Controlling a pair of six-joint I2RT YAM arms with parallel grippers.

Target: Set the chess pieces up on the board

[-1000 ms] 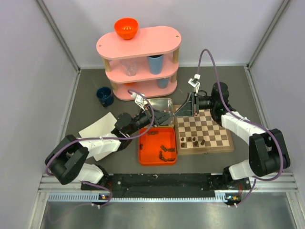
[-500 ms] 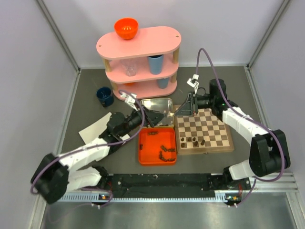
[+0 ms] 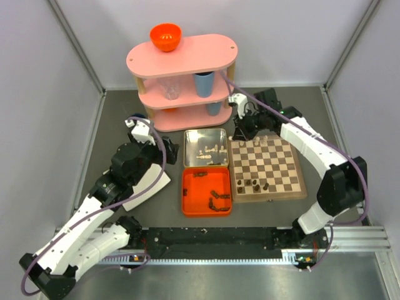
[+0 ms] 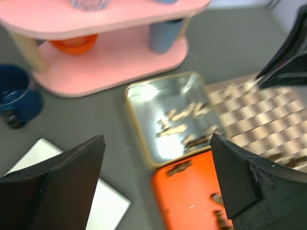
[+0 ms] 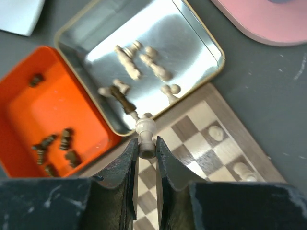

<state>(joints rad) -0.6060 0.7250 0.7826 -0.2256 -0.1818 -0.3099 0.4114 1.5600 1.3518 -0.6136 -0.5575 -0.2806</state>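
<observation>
Well, my right arm reaches far forward, elbow bent, wrist turned down, so my right gripper [image 5: 146, 146] hangs over the far left corner of the board [image 3: 275, 169]. It is pinched shut on a cream piece [image 5: 145, 128], clamped by the lower part, its rounded head poking out past my fingertips. The checkered squares lie under that hand and off to its right, and three cream pieces [image 5: 216, 132] stand there near the board's edge. A few dark figures [image 3: 252, 184] stand in the board's near row, well back from the hand.

Just ahead of my right fingertips sits the silver tin [image 5: 194, 40]. It holds loose cream figures [image 5: 128, 62] lying on their sides and one dark stick-like piece [image 5: 122, 100]. Touching the tin on the side toward my base is the orange tray [image 5: 48, 108], with a scatter of dark pieces [image 5: 53, 143] in it.

My left arm is folded up and lifted, the wrist high above a white sheet [image 4: 108, 206]. My left gripper [image 4: 156, 177] is spread wide, with nothing between the fingers. Its view is blurred. Below and ahead of it I make out the tin and tray, the board beyond them to the right, a dark blue mug [image 4: 17, 98] off to the left, and the pink shelf [image 3: 181, 57] further ahead. The shelf carries an orange bowl [image 3: 165, 36] on top and a blue cup [image 3: 203, 82] on the tier below.
</observation>
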